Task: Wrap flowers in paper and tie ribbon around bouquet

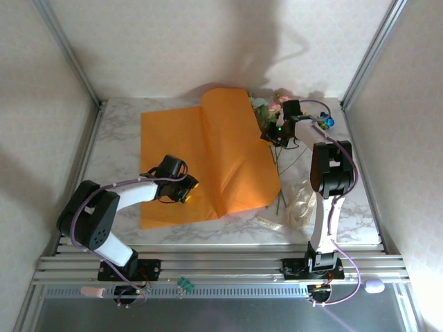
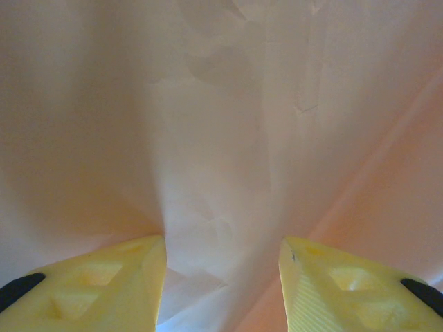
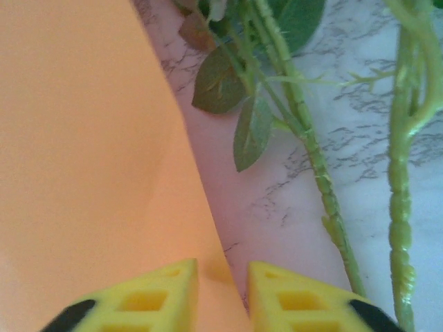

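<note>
From above, the ribbon point(image 1: 299, 204) was seen heaped just off the paper's point(image 1: 208, 159) near right corner, and the flowers point(image 1: 273, 105) off its far right corner. Green stems point(image 3: 308, 152) beside the paper's edge were shown closer by the right wrist view. The left arm was bent low over the paper's near left part, its pincer point(image 1: 185, 190) held fairly wide. The right arm was stretched to the paper's right edge, its pincer point(image 3: 223, 277) narrow, with the edge in the gap. The orange sheet was spread on the table point(image 1: 118, 145), with a raised fold along its middle.

Paper point(image 1: 173, 138) covers table point(image 1: 118, 145) ctr w/ raised fold mid-sheet. Flowers point(image 1: 270, 104) crowd far-R corner; ribbon point(image 1: 299, 204) nr near edge, R side. Free: far-L corner, L-edge strip.
</note>
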Robot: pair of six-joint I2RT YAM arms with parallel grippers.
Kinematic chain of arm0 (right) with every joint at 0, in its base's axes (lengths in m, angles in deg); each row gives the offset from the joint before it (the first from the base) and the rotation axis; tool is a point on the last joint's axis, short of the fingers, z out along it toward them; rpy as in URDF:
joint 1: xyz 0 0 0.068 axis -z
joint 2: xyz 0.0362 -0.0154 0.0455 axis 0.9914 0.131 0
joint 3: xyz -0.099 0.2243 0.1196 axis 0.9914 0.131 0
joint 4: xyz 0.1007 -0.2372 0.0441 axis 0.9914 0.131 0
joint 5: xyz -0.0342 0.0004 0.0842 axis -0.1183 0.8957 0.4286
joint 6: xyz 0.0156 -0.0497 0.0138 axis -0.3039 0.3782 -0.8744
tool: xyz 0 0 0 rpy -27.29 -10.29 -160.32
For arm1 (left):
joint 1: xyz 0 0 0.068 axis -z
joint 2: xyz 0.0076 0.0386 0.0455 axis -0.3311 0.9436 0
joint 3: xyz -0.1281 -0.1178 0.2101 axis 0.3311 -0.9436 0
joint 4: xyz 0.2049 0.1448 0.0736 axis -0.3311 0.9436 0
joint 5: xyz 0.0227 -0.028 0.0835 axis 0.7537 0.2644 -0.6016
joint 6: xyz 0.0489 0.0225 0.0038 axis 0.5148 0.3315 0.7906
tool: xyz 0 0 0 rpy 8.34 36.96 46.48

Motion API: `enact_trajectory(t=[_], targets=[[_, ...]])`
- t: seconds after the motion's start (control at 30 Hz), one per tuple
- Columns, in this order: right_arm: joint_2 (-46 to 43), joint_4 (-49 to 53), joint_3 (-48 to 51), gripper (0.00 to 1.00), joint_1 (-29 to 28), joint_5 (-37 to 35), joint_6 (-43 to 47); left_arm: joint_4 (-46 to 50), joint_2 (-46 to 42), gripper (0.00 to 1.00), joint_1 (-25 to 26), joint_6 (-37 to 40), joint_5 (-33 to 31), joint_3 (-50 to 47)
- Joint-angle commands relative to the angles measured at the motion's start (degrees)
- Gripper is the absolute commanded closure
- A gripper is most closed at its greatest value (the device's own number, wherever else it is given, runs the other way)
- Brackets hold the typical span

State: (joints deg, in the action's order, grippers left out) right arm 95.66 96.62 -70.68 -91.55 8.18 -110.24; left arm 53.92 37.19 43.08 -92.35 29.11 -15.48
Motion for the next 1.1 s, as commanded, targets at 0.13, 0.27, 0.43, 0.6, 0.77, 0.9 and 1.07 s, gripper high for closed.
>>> enact_trajectory(t=[0.13,0.27,0.43,0.6,0.77,0.9,1.07], targets=[[-7.2,-2.7,4.1,1.0,-1.1,0.7,-1.9,4.1,1.0,0.56,-3.1,4.0,-1.9,-0.6],[-10.5,-3.5,6.4,1.0,-1.6,-0.6,-1.8,7.5,1.0,0.56,-4.7,6.4,-4.4,0.8],[-15.9,-5.1,12.8,1.0,-1.8,-1.5,-2.3,13.4,2.6,0.57,-7.4,12.3,-10.7,5.0],[-25.1,-9.3,25.1,1.0,-3.4,-1.3,-8.3,15.2,5.9,0.58,-10.5,17.3,-13.5,9.4],[-38.3,-12.8,40.9,1.0,-10.6,-6.5,-15.7,21.5,13.0,0.58,-13.9,22.9,-21.6,19.4],[-46.2,-14.7,49.1,1.0,-17.3,-10.0,-23.4,20.7,18.7,0.58,-15.9,26.6,-23.2,25.4],[-46.2,-11.4,50.9,1.0,-19.8,-11.8,-27.9,21.7,25.8,0.58,-16.6,30.4,-24.0,35.7]])
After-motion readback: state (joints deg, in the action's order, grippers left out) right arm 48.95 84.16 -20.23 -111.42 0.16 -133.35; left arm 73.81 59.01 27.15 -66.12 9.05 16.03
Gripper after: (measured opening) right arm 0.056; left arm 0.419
